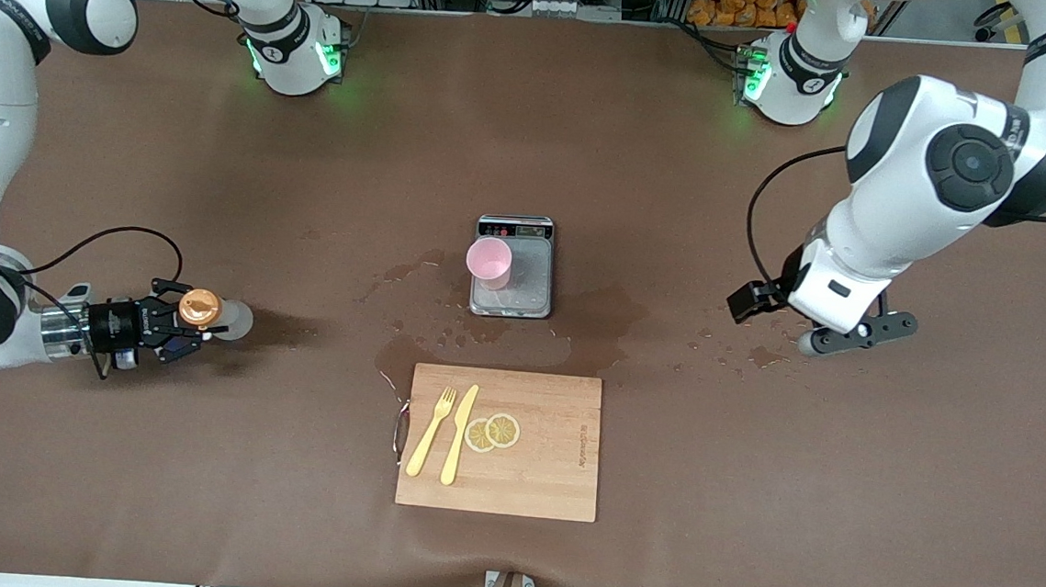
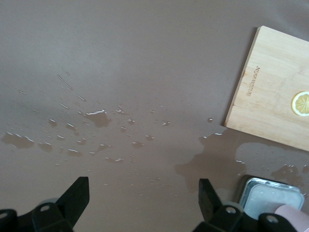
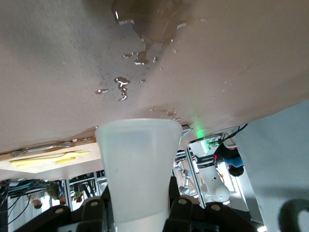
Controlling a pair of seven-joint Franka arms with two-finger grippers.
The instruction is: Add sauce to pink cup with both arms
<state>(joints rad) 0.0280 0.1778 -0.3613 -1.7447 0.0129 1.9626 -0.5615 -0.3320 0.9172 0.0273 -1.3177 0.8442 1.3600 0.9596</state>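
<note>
Brown table [image 1: 748,493], wet patches at centre. Right gripper [image 1: 173,328] hangs over the right arm's end, clamped on the sauce [image 1: 209,313]. Pink cup [image 1: 489,262] stands on grey scale [image 1: 513,279]. Left gripper [image 1: 837,339] hovers over the left arm's end, fingers [image 2: 77,195] apart, empty.

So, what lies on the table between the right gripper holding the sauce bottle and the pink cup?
In the front view, only brown table with some wet spill patches lies between the right gripper with the sauce bottle and the pink cup on the scale.
</note>
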